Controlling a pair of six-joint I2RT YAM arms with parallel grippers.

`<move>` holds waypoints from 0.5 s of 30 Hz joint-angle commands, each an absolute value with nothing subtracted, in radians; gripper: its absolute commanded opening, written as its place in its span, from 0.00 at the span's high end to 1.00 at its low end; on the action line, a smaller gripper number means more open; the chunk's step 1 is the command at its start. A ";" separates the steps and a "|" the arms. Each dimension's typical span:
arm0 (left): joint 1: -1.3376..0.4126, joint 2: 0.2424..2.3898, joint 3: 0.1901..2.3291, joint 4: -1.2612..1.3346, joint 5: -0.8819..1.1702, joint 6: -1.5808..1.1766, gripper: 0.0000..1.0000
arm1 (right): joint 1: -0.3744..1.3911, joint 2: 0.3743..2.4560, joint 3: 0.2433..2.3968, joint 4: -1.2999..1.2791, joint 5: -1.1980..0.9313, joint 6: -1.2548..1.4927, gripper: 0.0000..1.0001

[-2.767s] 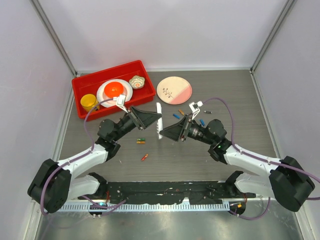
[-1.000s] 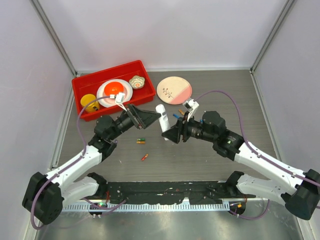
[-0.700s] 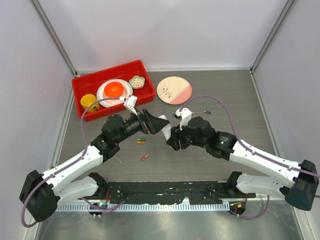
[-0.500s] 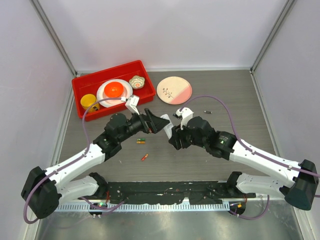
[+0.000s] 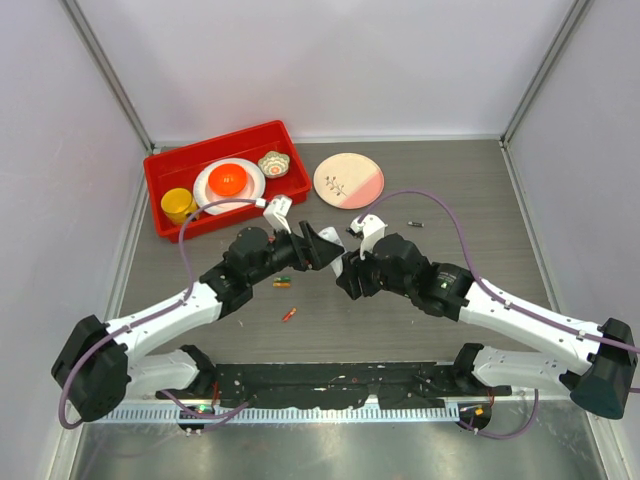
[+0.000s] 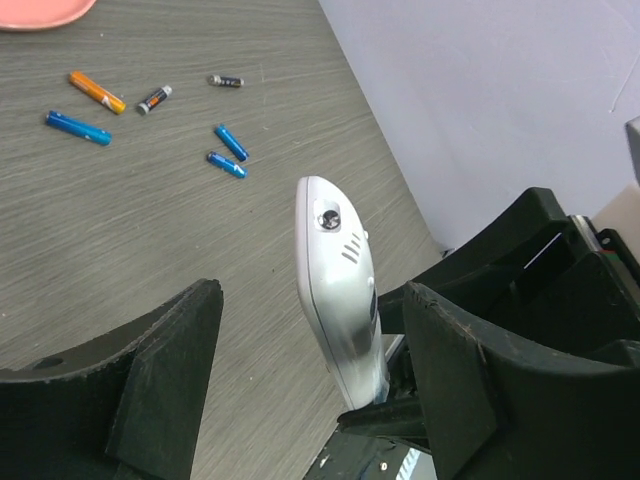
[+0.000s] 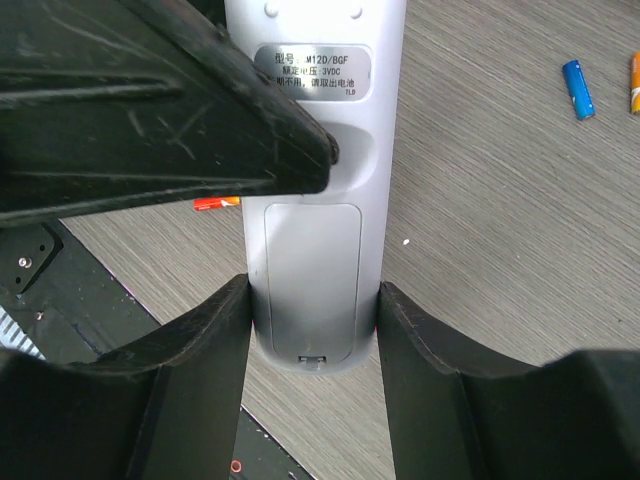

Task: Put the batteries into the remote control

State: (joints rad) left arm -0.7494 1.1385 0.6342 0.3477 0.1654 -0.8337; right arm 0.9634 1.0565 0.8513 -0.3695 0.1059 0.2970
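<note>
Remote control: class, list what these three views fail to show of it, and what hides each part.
Battery bay: right wrist view, the closed cover on the remote control hides whether cells are inside.
Top end: same view, cut off by the upper edge; a finger of the left gripper overlaps one side.
Buttons: no view shows them.
Top external view: the left gripper and right gripper hide parts of it.

Bright, even, diffuse overhead light, faint soft shadows on the table (image 5: 500,180), mild sheen on the remote control (image 6: 335,290), wrist views sharp mid-frame, nearest foreground slightly soft.
</note>
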 commanded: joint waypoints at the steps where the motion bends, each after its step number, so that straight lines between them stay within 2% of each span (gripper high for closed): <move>1: -0.762 1.163 0.676 0.420 0.172 -0.833 0.25 | 0.971 1.054 0.905 -0.334 0.127 0.291 0.71; 9: -0.773 1.195 0.667 0.454 0.179 -0.845 0.34 | 0.973 1.051 0.899 -0.342 0.129 0.291 0.71; 15: -0.772 1.209 0.678 0.463 0.181 -0.844 0.35 | 0.976 1.057 0.896 -0.344 0.127 0.288 0.71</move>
